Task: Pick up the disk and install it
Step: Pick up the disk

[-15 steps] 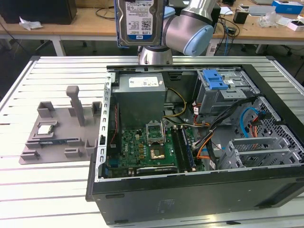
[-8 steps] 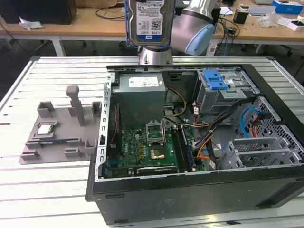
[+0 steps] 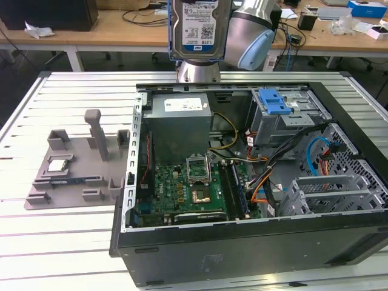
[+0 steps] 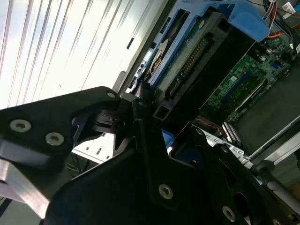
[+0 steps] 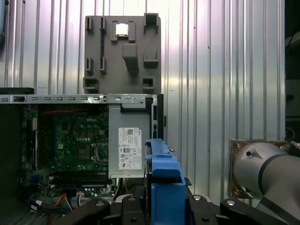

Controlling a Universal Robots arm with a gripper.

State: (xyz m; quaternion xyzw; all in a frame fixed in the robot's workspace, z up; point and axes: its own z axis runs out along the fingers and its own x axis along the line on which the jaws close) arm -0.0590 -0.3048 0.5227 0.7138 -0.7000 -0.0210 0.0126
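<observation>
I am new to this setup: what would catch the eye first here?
The disk, silver with a blue frame, is held in the air at the end of the arm, at the top of the exterior view. Below it stands the open computer case with its green motherboard bare; a grey fixture tray lies on the exterior view's left.
</observation>
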